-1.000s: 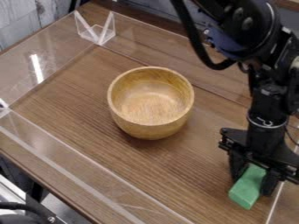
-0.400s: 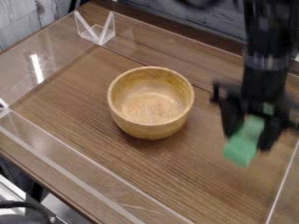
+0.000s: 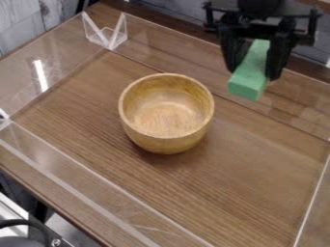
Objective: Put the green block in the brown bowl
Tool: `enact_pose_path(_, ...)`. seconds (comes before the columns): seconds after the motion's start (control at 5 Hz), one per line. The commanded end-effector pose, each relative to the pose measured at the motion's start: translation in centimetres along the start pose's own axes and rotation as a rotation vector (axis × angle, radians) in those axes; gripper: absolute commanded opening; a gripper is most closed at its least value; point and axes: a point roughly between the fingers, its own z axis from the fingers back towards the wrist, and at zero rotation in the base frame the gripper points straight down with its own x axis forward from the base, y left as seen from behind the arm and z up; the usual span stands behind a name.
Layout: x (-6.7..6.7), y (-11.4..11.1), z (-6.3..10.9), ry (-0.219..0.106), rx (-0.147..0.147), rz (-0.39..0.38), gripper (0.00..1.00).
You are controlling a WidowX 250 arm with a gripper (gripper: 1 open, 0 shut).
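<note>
One single view covers the whole scene, and it cuts the robot arm off at the top edge, so only the lower black gripper shows. Its two dark fingers are pressed in on the green block, pinching its upper part; that upper end is hidden between them and only the lower end hangs clear, tilted. The block is held in the air, up and to the right of the brown bowl, apart from it and not over its opening. How high it hangs above the surface cannot be judged from this angle.

The bowl sits upright on the wooden table, its hollow bare and its grain visible. The tabletop is dark brown with long streaks of grain, and a low clear plastic wall runs round its edges, catching pale glare that blurs the left side. A small clear folded stand rests at the far left corner. Behind it a pale panelled wall shows dimly; dark shapes at the bottom left corner are too cropped to name
</note>
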Motion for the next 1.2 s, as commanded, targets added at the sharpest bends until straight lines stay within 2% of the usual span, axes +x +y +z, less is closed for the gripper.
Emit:
enact_pose_path(0.0,-0.5,-2.1,-1.0,-0.049,0.002,-0.063,0.00)
enact_pose_path(0.2,-1.0,-3.9,-3.0,-0.062,0.013,-0.103,0.00)
enact_pose_path(0.4,-0.8,-3.7,-3.9,-0.092,0.023,-0.117,0.00)
enact_pose_path(1.0,0.1,-1.1,-5.1,-0.132,0.048,-0.145,0.00)
